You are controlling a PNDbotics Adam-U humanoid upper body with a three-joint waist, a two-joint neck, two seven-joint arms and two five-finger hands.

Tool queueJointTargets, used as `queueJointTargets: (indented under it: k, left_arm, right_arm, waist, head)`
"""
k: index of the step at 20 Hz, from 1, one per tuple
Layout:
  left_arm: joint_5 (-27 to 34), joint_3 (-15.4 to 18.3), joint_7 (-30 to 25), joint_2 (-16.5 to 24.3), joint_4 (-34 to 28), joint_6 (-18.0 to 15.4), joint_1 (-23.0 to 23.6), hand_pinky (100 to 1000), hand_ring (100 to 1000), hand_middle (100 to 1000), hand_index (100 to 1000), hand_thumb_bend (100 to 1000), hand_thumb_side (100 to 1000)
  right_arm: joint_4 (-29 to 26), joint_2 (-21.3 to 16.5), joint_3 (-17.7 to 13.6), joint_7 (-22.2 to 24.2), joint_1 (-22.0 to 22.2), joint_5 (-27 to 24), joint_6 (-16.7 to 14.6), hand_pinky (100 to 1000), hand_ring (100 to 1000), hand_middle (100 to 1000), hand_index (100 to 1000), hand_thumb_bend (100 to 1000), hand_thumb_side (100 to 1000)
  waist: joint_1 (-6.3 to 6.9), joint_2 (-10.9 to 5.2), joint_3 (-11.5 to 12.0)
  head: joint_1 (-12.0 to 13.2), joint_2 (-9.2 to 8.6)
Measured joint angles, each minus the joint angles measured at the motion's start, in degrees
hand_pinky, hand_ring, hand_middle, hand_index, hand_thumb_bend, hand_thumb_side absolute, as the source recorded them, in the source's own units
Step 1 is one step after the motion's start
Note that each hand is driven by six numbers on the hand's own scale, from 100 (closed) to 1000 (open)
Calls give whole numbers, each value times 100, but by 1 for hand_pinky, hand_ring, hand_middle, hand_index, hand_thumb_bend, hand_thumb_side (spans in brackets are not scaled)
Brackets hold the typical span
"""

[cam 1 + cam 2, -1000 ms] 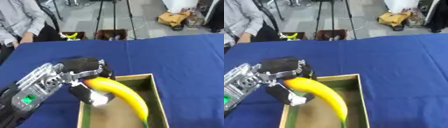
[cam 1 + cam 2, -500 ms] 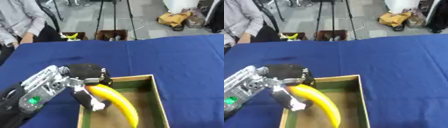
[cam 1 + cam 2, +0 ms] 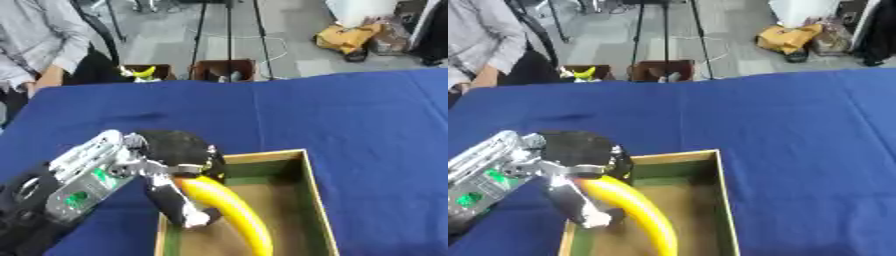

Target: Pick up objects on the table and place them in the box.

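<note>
The robot's left hand [image 3: 179,165] comes in from the left side and hangs over the far-left corner of the box [image 3: 317,200], with its fingers [image 3: 179,205] curled around the upper end of a banana [image 3: 229,215]. The banana is yellow and curved, and it points down and toward the near side, inside the walls of the box; I cannot tell if its lower end touches the bottom, because that end runs out of the lower edge of the view. The right hand is not visible anywhere. I judge the step in hand to be the putting down of the banana, and the task seems far along for this one fruit. To do it well, the hand should go lower until the banana lies on the bottom, and only then let the fingers go apart, so the fruit does not drop and roll. The left wall of the box is just beside the fingers, so the hand should lift straight up afterwards and not sweep to the left, or it may catch the rim. The right part of the box is free, and the blue table [image 3: 350,115] behind and to the right is open for moving away.
</note>
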Motion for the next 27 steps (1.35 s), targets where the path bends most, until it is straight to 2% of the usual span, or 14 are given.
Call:
queueJointTargets:
  k: [5,6,8,17,27]
  left_arm:
    - [7,0,-182,-17,-21,-103,-1,441,681,719,864,100,680]
    - [7,1,-194,-17,-28,-113,-1,465,721,754,884,100,693]
    - [6,1,-221,-17,-40,-131,-4,488,742,766,887,112,694]
    - [-200,82,-226,-17,-248,-208,-83,509,755,758,858,100,640]
    - [-197,255,-223,-69,-499,-214,-210,506,742,734,809,100,642]
  right_arm:
    - [0,2,1,-7,0,15,7,701,449,473,609,100,1000]
    - [0,2,1,-8,0,17,8,701,449,473,609,100,1000]
    - [0,2,3,-9,0,19,9,702,448,473,609,100,1000]
    - [0,2,32,-23,-1,48,23,703,448,473,609,100,1000]
    - [0,2,33,-40,-1,49,41,704,448,474,609,100,1000]
  waist:
    - [1,1,3]
    - [1,2,3]
    - [1,7,4]
    - [8,14,31]
    - [14,-7,33]
  head:
    - [0,-1]
    - [0,-3]
    - [0,-23]
    - [-2,-44]
    - [-6,-49]
